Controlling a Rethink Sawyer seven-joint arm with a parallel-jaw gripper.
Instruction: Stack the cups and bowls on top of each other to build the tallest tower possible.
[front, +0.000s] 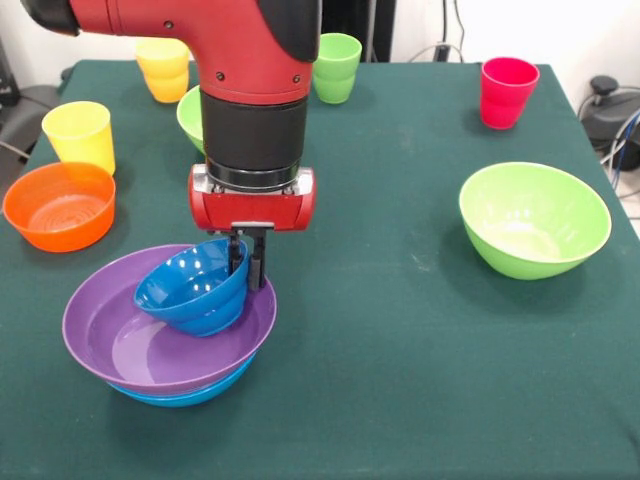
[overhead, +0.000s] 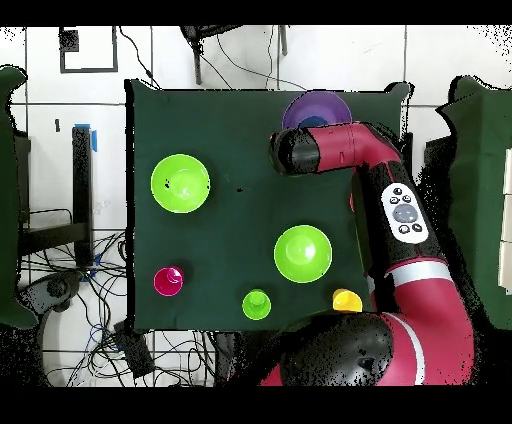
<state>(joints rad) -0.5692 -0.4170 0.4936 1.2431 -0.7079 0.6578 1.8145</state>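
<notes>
Front view, left to right. At far left on the green tabletop (front: 400, 380): small orange bowl (front: 60, 205), with yellow cup (front: 79, 135) just behind it and orange-yellow cup (front: 163, 68) farther back. Left of centre, near edge: wide purple bowl (front: 165, 335) nested in large blue bowl (front: 185, 395), only a blue rim showing beneath. Tilted over the purple bowl's interior: small blue bowl (front: 195, 287), its rim pinched between the jaws of the gripper (front: 248, 262), jaws narrow and closed on the bowl wall. Behind the arm: part of one light green bowl (front: 190, 118). Centre rear: light green cup (front: 337, 68). Right rear: red cup (front: 507, 92). Right, well apart from the stack: second large light green bowl (front: 535, 218), upright, standing alone.
</notes>
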